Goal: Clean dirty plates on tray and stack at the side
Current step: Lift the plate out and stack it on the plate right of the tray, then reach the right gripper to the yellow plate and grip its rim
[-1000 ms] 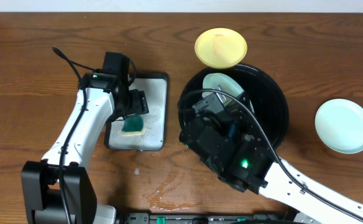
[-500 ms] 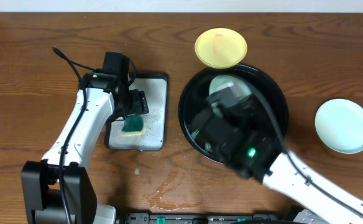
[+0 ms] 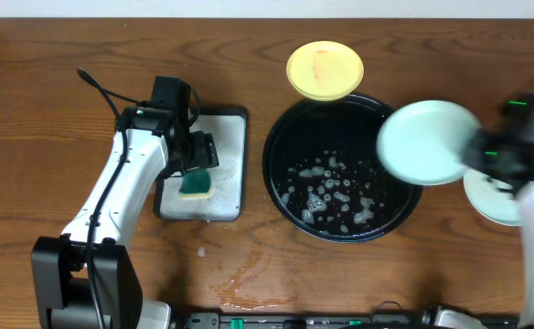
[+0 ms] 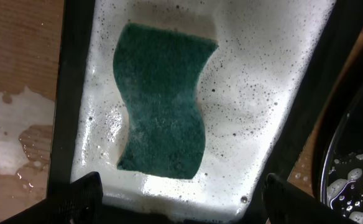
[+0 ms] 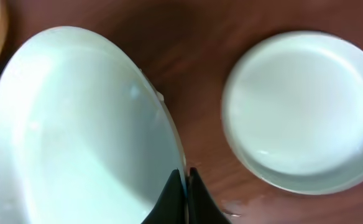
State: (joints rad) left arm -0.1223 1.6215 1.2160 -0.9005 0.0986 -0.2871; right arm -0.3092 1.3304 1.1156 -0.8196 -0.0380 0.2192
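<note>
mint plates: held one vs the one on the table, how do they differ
The held plate is pinched at its rim by the fingers of the right gripper, airborne; the table plate lies on the wood, untouched. The held plate is tilted; the table plate flat. Both are round, pale mint.

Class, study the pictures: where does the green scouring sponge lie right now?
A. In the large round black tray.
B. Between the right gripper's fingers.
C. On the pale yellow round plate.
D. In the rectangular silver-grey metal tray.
D: the green scouring sponge lies flat on the foamy floor of the rectangular silver-grey metal tray, under the open left gripper.
</note>
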